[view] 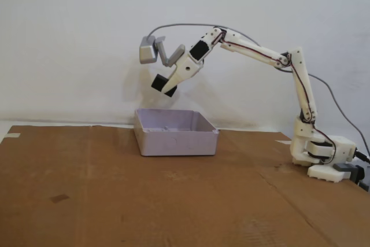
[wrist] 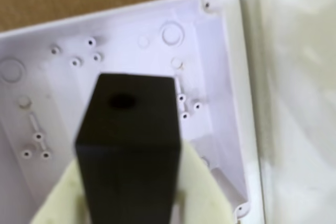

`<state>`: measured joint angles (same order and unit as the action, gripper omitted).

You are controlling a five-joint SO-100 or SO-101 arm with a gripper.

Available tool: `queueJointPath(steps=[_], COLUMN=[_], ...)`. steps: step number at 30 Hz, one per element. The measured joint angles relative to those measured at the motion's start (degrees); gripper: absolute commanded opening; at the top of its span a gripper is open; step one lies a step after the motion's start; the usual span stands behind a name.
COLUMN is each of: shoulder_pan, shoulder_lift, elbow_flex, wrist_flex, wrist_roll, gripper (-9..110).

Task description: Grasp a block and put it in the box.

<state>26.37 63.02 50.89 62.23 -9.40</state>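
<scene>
A matte black block fills the lower middle of the wrist view, clamped between my cream fingers. My gripper is shut on the block and hangs in the air above the box in the fixed view. The box is a shallow pale lavender tray; its floor with screw posts lies directly below the block in the wrist view. The block is clear of the box walls, a short way above the rim.
The box stands on brown cardboard that covers the table. A silver-grey camera module with a grey cable rides above the gripper. The arm's base stands at the right. A white wall rises behind.
</scene>
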Motion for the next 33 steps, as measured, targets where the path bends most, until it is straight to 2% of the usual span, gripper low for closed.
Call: queueJointPath(steps=[33], shoulder_pan=[1.76], shoulder_lift=[0.0], elbow_flex=[17.58], wrist_flex=[0.0], wrist_roll=[6.59], gripper=[0])
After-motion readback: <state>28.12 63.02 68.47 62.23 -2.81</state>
